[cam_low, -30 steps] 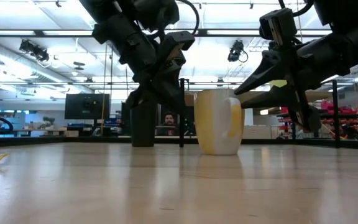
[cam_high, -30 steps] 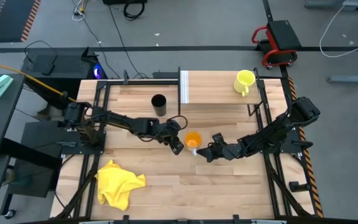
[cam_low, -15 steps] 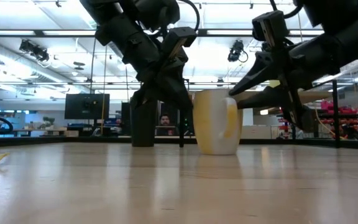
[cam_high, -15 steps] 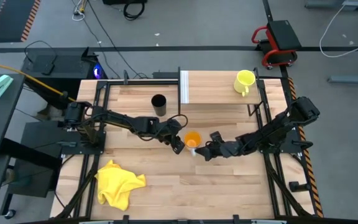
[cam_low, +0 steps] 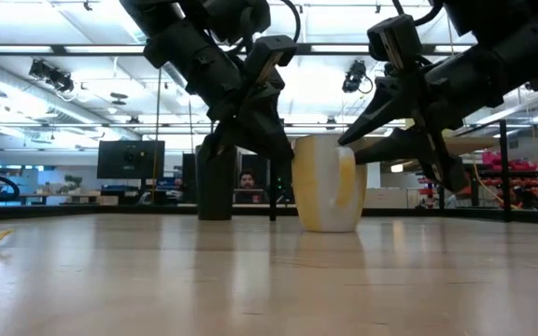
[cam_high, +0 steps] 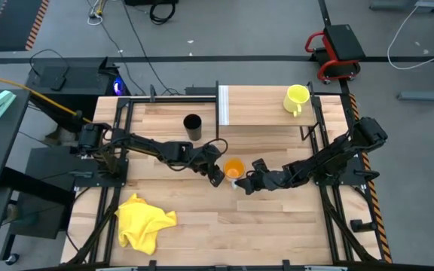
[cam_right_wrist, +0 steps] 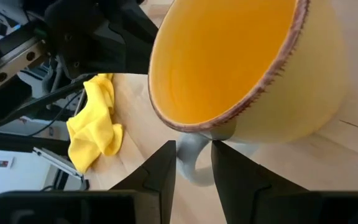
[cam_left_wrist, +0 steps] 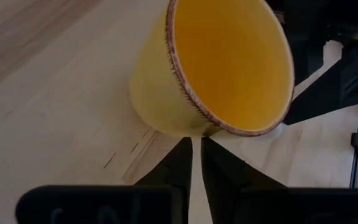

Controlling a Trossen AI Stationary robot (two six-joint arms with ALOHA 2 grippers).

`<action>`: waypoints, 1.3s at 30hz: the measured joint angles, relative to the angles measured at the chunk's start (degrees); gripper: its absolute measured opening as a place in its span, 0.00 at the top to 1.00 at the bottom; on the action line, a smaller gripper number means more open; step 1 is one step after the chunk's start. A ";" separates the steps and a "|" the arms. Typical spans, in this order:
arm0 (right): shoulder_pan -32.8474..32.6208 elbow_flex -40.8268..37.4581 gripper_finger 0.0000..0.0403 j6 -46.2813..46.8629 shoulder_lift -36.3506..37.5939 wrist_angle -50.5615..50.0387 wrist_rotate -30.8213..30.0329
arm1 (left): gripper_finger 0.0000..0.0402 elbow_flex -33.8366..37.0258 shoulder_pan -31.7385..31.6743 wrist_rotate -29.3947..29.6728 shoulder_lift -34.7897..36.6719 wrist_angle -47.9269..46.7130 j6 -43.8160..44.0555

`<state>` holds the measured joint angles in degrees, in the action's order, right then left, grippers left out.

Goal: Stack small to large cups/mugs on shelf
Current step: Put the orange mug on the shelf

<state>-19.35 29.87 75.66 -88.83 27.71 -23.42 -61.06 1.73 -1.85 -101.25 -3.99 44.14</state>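
High view: the orange cup (cam_high: pixel 233 168) stands mid-table (cam_high: pixel 202 226), hemmed between the left claw (cam_high: pixel 216 177) and the right claw (cam_high: pixel 241 183); my guess is that the cup is being passed from one arm to the other.
High view, rest: the black cup (cam_high: pixel 192 126) stands on the table near the shelf (cam_high: pixel 262 113); the yellow-green mug (cam_high: pixel 296 98) already sits on the shelf's far end, so two vessels are left to bring over. A yellow cloth (cam_high: pixel 145 219) lies apart at the near left.
Low view: the orange cup (cam_low: pixel 328 183) rests upright on the table, a claw coming down at each flank; which one touches it is not clear here.
Left wrist view: the left claw (cam_left_wrist: pixel 196 163) has its fingers nearly together with nothing between them, and the orange cup (cam_left_wrist: pixel 216 68) sits just past the tips, not held.
Right wrist view: the right claw (cam_right_wrist: pixel 193 163) has its fingers slightly apart and straddling the cup's pale handle (cam_right_wrist: pixel 194 155); I cannot tell whether they pinch it yet, though the placing suggests a handle grasp.
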 joint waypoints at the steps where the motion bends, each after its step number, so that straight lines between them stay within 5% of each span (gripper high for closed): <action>1: 0.00 0.01 0.73 0.40 -0.24 0.21 -0.02 | 0.89 0.00 0.05 0.00 0.00 0.03 0.00; 16: -0.28 4.80 0.73 2.15 -9.03 4.72 -0.55 | 0.91 0.00 0.31 0.19 -0.02 0.02 -0.49; 39: -2.52 5.57 0.88 2.42 -8.23 4.07 -6.26 | 0.92 0.00 3.10 0.18 -0.04 0.67 -0.18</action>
<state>-21.87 35.44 78.07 -97.06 31.78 -29.68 -61.06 4.83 -1.67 -101.30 -3.32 43.96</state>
